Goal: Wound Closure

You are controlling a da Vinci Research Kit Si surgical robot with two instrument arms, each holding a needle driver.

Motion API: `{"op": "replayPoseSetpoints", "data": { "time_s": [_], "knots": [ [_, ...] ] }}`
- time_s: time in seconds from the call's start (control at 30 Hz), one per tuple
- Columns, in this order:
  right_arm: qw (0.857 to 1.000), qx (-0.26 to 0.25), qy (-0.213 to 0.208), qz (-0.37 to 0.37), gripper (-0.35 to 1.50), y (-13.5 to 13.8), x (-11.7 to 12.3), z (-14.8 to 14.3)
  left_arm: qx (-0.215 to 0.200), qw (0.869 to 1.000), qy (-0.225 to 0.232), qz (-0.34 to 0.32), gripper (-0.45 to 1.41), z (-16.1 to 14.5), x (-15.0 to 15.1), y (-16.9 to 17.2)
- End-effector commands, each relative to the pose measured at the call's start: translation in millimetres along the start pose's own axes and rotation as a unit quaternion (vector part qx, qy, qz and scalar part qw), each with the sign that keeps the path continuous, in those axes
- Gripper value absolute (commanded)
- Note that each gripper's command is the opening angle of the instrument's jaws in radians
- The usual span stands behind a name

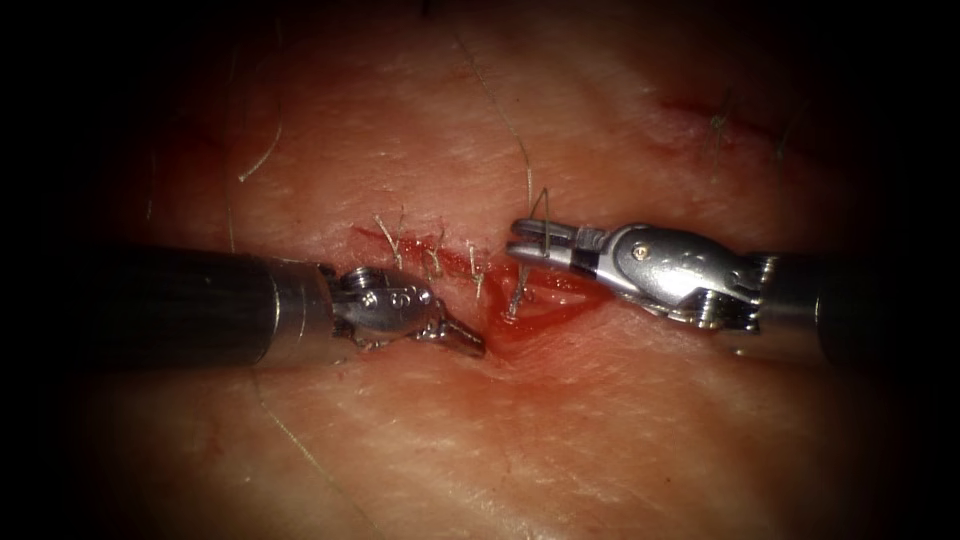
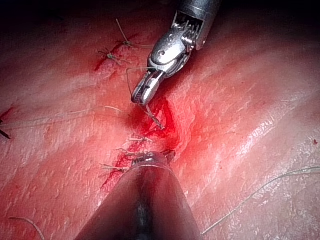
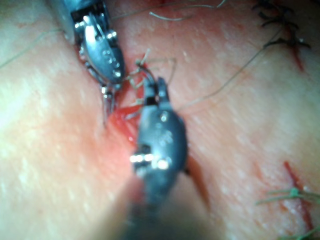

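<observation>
Suture thread at the jaws, right tool (image 1: 520,248); thread coming out of the wound; left tool (image 1: 465,340) closed, empty.

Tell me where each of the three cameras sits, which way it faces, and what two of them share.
Endoscope view: above and in front, facing the cut in the tissue; left tool enters from the picture's left, right tool from the right, with suture thread at its jaws.
Left wrist view: rides the left arm, looking along its shaft.
Right wrist view: rides the right arm, looking along its own tool.
Shared: both wrist views show the opposite arm's tool.
</observation>
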Motion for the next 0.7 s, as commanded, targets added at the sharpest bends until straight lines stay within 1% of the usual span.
{"op": "replayPoseSetpoints", "data": {
  "time_s": [0.03, 0.13, 0.27, 0.47, 0.7],
  "knots": [
    [1.0, -0.002, 0.003, 0.01, -0.35, -0.2, -0.9, 0.9, -0.001, 1.0, 0.0, 0.0, -0.45, 0.9, -0.1, -0.1],
    [0.999, -0.004, 0.006, 0.039, -0.35, -0.3, -1.6, 1.1, -0.001, 1.0, 0.0, 0.0, -0.45, 0.9, -0.1, -0.1],
    [0.996, -0.002, -0.008, 0.088, -0.35, -0.3, -2.4, 1.2, -0.001, 1.0, 0.0, 0.0, -0.45, 0.9, -0.1, -0.1],
    [0.991, 0.001, -0.009, 0.136, -0.35, 0.2, -2.3, 0.9, -0.001, 1.0, 0.0, 0.0, -0.45, 0.9, -0.1, -0.1],
    [0.976, 0.015, -0.012, 0.215, -0.35, -0.2, -2.7, 0.9, -0.001, 1.0, 0.0, 0.0, -0.45, 0.8, -0.2, -0.1]
  ]
}}
